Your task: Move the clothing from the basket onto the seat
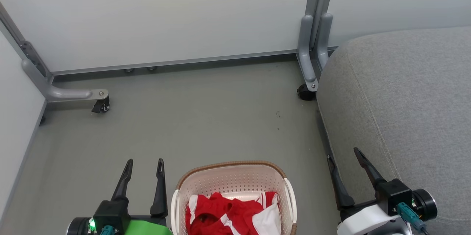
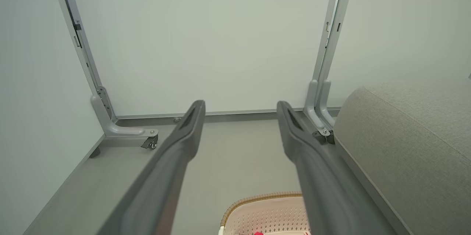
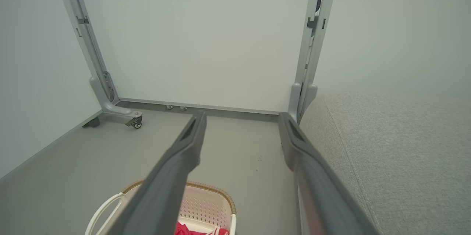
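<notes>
Clothing (image 1: 217, 209): one red heap inside one basket (image 1: 232, 180); one seat (image 1: 404, 98) nearby.

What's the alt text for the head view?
A cream basket holding red-and-white clothing sits on the grey floor between the open left tool and open right tool. A large grey seat lies at right; pale partition panels on castors stand behind.

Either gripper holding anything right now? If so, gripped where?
Nothing is held. The left gripper and right gripper are both open with nothing between their fingers. The red clothing lies in the basket.
</notes>
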